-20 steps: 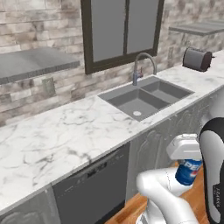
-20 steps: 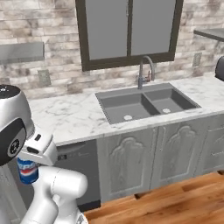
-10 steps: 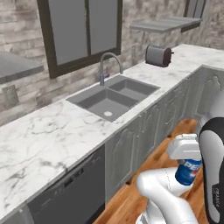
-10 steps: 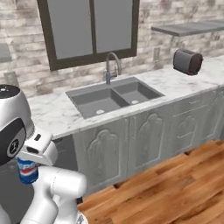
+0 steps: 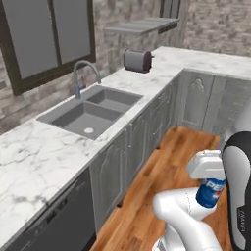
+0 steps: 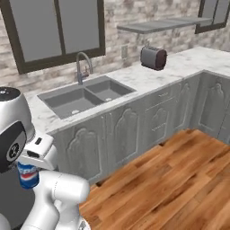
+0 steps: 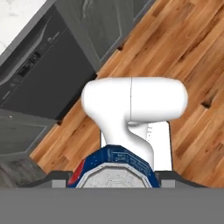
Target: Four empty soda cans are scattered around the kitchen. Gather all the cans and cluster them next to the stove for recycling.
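Fingers [image 7: 59, 183] clamped partway on blue can [image 5: 211, 192], mid-body grip. Prob. light, thin-walled, slick; squeeze gently, keep upright.

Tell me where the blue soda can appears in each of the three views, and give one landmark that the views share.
Left base view: the blue soda can is at the lower right, under the white hand.
Right base view: it is at the lower left, beside the robot's white arm.
Hand view: its top and blue wall rise at the bottom centre.
Shared landmark: the wooden floor.
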Controlling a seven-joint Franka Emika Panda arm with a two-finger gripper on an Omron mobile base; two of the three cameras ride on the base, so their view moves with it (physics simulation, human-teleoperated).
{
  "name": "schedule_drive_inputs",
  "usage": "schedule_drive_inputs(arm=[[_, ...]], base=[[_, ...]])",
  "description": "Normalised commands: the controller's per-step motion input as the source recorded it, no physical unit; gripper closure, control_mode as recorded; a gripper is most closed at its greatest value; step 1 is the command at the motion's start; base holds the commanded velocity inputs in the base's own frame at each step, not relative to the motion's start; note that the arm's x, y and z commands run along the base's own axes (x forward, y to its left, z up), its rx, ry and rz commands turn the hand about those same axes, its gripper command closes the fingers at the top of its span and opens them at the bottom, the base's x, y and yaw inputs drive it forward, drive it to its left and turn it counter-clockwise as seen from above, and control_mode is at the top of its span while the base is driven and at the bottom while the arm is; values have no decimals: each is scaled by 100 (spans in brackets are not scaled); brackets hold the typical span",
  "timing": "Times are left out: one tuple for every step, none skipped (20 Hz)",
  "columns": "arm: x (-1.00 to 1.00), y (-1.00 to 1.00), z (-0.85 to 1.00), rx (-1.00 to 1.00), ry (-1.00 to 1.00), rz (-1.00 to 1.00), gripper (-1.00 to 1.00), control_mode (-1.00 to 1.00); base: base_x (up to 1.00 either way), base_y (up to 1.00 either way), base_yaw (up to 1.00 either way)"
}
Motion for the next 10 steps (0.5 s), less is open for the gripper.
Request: schedule_drive_inputs(arm=[[0, 0, 0, 0, 0, 0, 100, 100], [0, 0, 0, 0, 0, 0, 100, 100], [0, 0, 0, 0, 0, 0, 100, 100], [0, 0, 0, 0, 0, 0, 100, 100], [0, 0, 0, 0, 0, 0, 100, 100], [0, 0, 0, 0, 0, 0, 100, 100], [0, 0, 0, 0, 0, 0, 100, 100], [0, 0, 0, 0, 0, 0, 100, 100], [0, 0, 0, 0, 0, 0, 100, 100], [0, 0, 0, 0, 0, 0, 100, 100]], base=[[-15, -40, -39], [-11, -35, -39], [-8, -32, -40], [-4, -29, -41], [-2, -29, -41], [-1, -29, -41], [-1, -32, -42], [0, -35, -42], [0, -38, -43], [0, -39, -44]])
